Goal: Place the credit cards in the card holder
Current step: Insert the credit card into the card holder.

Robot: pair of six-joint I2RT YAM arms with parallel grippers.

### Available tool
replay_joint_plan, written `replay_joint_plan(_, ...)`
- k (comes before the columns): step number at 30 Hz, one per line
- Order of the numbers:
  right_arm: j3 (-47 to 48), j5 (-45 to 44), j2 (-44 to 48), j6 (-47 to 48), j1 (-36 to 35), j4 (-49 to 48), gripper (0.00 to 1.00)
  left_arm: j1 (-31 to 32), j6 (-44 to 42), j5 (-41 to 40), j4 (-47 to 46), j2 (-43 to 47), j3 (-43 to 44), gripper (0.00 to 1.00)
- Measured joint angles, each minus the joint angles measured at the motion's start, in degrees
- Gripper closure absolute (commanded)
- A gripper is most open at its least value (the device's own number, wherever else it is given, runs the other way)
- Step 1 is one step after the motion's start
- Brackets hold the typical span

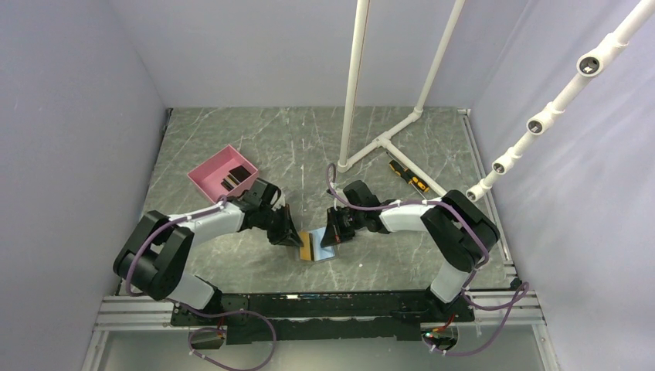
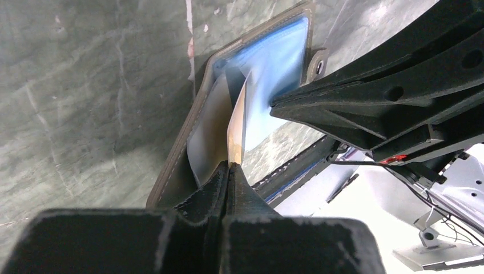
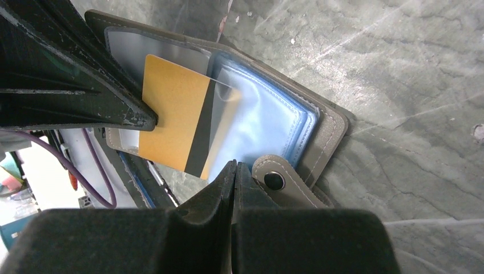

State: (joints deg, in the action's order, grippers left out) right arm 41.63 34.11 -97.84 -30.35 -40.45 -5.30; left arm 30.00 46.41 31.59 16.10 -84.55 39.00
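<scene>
The grey card holder (image 1: pixel 324 251) lies open on the table between both arms, its light blue lining (image 3: pixel 268 123) facing up. An orange credit card (image 3: pixel 171 120) with a black stripe sits partly under the holder's clear pocket. My left gripper (image 2: pixel 229 166) is shut on the card's outer edge (image 2: pixel 237 123), holding it tilted. My right gripper (image 3: pixel 233 166) is shut, its tip resting on the holder's near edge beside the snap tab (image 3: pixel 274 181); nothing shows between its fingers. Black credit cards (image 1: pixel 235 179) lie in the pink box.
The pink open box (image 1: pixel 207 179) stands at the back left. A yellow-and-black screwdriver (image 1: pixel 408 177) lies at the back right beside a white pipe frame (image 1: pixel 382 143). The two grippers (image 1: pixel 297 236) (image 1: pixel 337 234) are close together over the holder.
</scene>
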Motion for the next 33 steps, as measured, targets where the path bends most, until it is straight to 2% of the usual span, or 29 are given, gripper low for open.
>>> replay_joint_plan(7, 0.02, 0.07, -0.11, 0.00, -0.04, -0.17, 1.00, -1.16, 1.36, -1.49, -1.88, 2.73, -2.64, 1.00)
replay_joint_plan(22, 0.39, 0.35, -0.44, 0.02, -0.04, -0.09, 1.00, -1.42, 5.62, 0.02, -10.08, 2.84, -6.78, 1.00)
replay_joint_plan(26, 1.33, -2.32, 0.76, 0.85, -0.37, 3.37, 0.82, -1.42, 6.40, -0.44, -12.24, 3.87, -8.79, 1.00)
replay_joint_plan(29, 1.60, -5.07, 3.13, 2.36, -0.52, 7.04, 0.79, -1.42, 6.69, -1.14, -12.81, 5.46, -9.99, 1.00)
replay_joint_plan(33, 1.73, -6.88, 4.33, 3.89, -0.52, 9.57, 0.79, -1.42, 6.69, -1.40, -14.40, 5.86, -11.04, 1.00)
